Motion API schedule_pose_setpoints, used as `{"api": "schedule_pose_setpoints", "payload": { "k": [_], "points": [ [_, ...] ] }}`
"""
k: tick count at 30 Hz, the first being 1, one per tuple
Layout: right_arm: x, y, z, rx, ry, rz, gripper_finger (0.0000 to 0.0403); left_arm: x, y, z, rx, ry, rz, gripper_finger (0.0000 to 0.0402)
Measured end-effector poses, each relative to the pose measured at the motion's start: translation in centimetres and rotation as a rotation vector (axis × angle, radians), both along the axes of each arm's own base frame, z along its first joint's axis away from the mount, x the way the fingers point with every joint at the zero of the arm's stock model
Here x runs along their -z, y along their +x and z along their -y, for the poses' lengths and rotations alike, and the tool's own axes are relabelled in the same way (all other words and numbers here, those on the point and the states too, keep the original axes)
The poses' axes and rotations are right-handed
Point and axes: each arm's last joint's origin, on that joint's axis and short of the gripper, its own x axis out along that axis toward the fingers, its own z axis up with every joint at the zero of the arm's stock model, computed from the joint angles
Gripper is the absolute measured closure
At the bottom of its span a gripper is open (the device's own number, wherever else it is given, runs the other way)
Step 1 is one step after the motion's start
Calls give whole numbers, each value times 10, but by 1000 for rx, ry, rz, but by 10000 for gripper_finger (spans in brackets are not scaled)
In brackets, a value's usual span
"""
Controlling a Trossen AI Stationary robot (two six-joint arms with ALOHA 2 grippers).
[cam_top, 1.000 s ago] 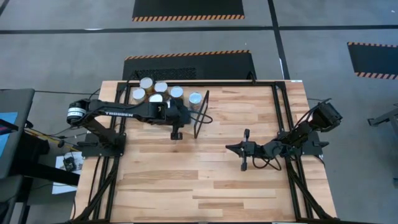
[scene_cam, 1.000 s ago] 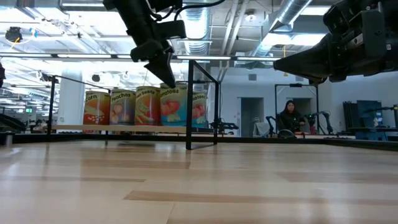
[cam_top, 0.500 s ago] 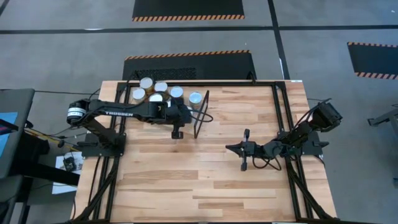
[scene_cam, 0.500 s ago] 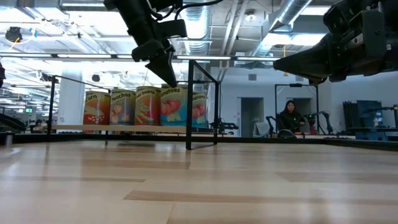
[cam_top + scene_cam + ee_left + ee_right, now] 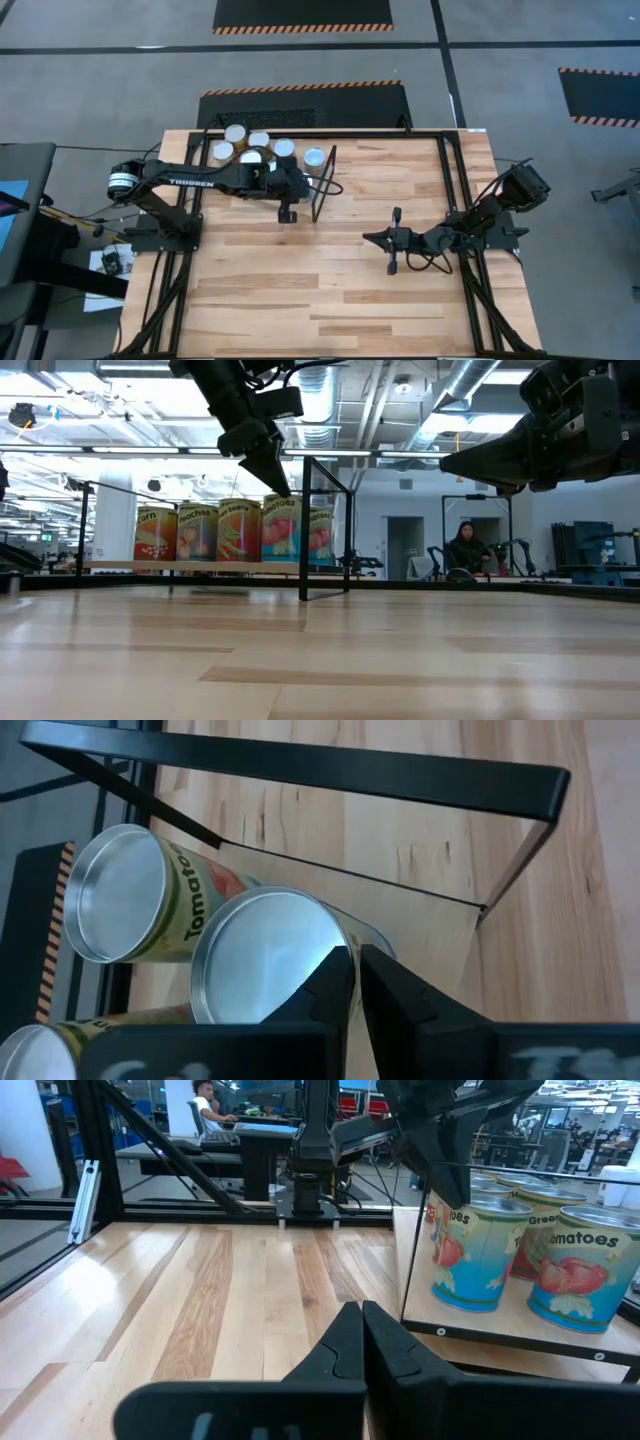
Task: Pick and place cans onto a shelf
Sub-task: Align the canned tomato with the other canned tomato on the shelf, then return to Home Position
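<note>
Several cans (image 5: 259,140) with silver tops stand upright in a cluster on the shelf (image 5: 200,566), a light board at the table's far left with a black frame (image 5: 324,185) at its right end. In the low view they stand in a row (image 5: 240,530). My left gripper (image 5: 287,213) is shut and empty, hovering just above and near the cluster; in the left wrist view its tips (image 5: 355,965) show over a can's silver top (image 5: 265,955). My right gripper (image 5: 366,237) is shut and empty, above the table right of centre.
The shelf's black frame (image 5: 303,525) stands upright beside the rightmost can (image 5: 314,158). Black rails (image 5: 452,180) run along the table's edges. Bare wood (image 5: 330,290) spans the near half. A person (image 5: 466,550) sits in the room beyond the table.
My left gripper has drifted a little to the right and slightly up, staying shut. The cans and my right arm have kept still.
</note>
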Motion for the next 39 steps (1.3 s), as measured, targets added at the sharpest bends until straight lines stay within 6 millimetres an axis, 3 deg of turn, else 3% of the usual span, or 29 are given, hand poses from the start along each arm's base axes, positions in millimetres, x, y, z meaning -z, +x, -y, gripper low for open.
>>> {"api": "schedule_pose_setpoints", "payload": {
  "k": [12,31,35,39],
  "points": [
    [0,0,0,0,3,1,397,0,-1,-6,-37,28,-2,346],
    [0,0,0,-2,3,1,397,-5,2,-11,-58,59,53,344],
    [0,0,0,-2,3,0,397,-22,-7,-8,-87,100,108,347],
    [0,0,0,-1,-5,-1,397,-42,-28,0,-89,33,233,366]
  ]
}}
